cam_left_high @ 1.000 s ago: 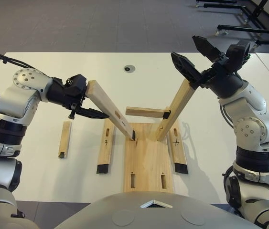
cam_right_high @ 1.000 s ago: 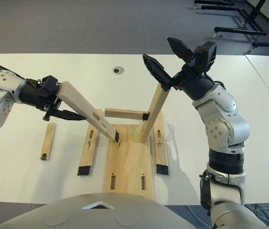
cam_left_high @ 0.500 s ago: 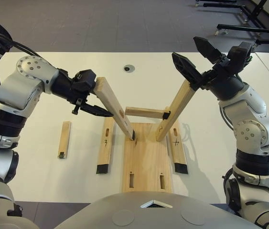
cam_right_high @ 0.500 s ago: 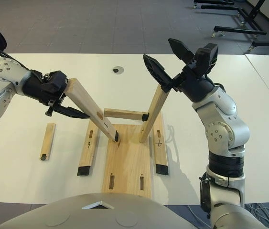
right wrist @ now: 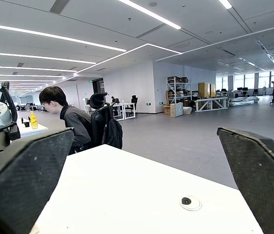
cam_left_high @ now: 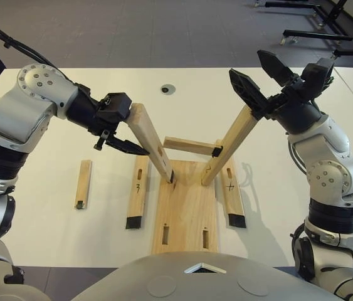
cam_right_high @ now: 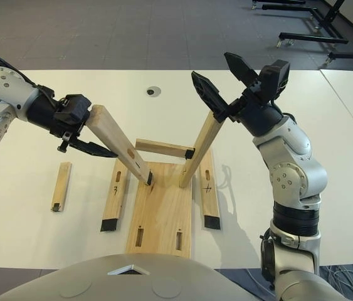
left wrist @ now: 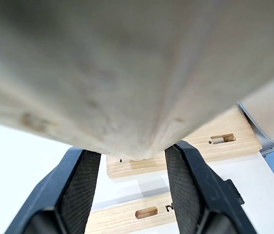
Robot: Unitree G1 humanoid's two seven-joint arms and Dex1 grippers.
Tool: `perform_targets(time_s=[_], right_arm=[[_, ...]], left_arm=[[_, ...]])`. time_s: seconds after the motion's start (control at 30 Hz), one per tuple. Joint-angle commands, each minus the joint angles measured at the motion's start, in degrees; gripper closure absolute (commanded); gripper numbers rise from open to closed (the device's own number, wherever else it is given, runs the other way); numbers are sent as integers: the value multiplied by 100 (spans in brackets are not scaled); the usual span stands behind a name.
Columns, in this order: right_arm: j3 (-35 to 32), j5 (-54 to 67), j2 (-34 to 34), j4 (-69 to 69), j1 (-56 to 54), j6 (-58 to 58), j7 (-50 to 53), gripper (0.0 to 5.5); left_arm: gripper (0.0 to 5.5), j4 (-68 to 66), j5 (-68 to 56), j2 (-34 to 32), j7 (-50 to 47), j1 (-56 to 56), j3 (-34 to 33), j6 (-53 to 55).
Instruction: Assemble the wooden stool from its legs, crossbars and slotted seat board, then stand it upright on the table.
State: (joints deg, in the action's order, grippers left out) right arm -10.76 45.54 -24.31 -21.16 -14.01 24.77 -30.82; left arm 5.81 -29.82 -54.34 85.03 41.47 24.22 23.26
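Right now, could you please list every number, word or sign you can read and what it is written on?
"3", possibly "7": pen mark on the left flat leg, beside the seat board.
"+", possibly "4": pen mark on the right flat leg.
A mark on the propped right-hand leg: possibly "2".

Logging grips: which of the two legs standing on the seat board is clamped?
The left leg, tilted toward the robot's left, is clamped in the left gripper. The right leg, carrying the crossbar, has only the open right gripper at its top.
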Motion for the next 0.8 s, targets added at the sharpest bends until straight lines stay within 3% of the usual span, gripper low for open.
perform_targets(time_s=[0.03,0.8], right_arm=[[349,-31,24,-71,183,341,-40,11],[649,-44,-135,-387,-75,429,-107,11]], left_arm=[[340,-414,1911,-198,-356,-822,1428,488],[340,-2022,1742,311,-240,-500,1673,414]])
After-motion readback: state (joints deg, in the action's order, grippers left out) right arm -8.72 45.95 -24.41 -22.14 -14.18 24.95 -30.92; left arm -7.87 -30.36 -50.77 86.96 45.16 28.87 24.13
